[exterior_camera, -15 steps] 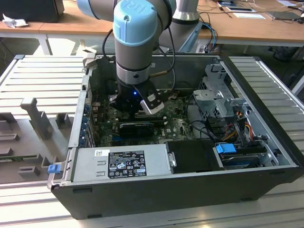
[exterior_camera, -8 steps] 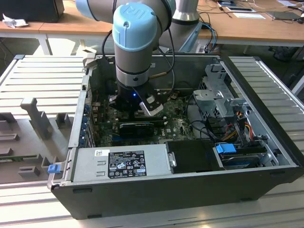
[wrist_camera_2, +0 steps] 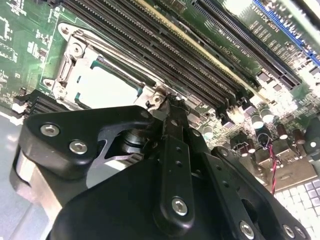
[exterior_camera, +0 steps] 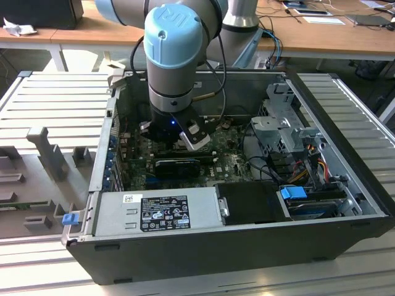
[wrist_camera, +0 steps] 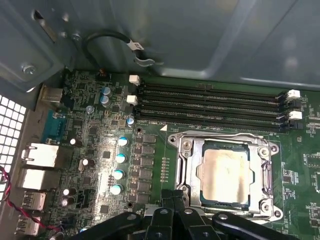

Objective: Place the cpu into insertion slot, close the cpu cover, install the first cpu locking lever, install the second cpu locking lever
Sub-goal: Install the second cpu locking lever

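Beyond the fingers [wrist_camera: 174, 200], pressed together on nothing, the cpu [wrist_camera: 223, 172] lies in the slot [wrist_camera: 190, 155] with the cover [wrist_camera: 266, 172] down around it. The motherboard [wrist_camera: 100, 150] sits inside a case [exterior_camera: 247, 243], desks [exterior_camera: 321, 37] behind.

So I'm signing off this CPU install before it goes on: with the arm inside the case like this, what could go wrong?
The gripper sits right at the edge of the cpu cover, which lies over the cpu. A slip there could scrape the motherboard or jar the chip.

The memory slots run close alongside the insertion slot; a sideways sweep might clip their latches.

A loose black cable hangs nearby and could snag.
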Action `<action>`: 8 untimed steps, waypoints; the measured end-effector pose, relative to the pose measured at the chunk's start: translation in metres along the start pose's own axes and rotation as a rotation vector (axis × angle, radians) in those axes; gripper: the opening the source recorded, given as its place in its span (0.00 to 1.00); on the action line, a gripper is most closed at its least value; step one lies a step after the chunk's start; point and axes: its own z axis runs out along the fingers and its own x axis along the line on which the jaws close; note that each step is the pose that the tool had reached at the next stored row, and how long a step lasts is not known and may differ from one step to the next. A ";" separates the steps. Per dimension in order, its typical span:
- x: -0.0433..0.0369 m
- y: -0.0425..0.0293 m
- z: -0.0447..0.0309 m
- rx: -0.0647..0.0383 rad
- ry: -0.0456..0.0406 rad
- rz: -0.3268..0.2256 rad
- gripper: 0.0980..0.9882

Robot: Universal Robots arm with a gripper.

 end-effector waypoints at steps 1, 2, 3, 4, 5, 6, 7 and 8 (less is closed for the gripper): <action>0.0000 0.0002 -0.0007 0.000 -0.0001 0.000 0.01; 0.0000 0.0008 -0.0030 0.000 -0.0002 0.000 0.01; 0.0000 0.0011 -0.0038 0.000 -0.0002 0.000 0.01; 0.0000 0.0011 -0.0039 0.000 -0.0005 0.000 0.01; 0.0000 0.0012 -0.0045 0.000 -0.0001 0.000 0.01; 0.0000 0.0013 -0.0050 0.000 -0.0001 0.000 0.01; 0.0000 0.0015 -0.0055 0.000 -0.0001 0.000 0.01; 0.0000 0.0018 -0.0065 0.000 -0.0002 0.000 0.01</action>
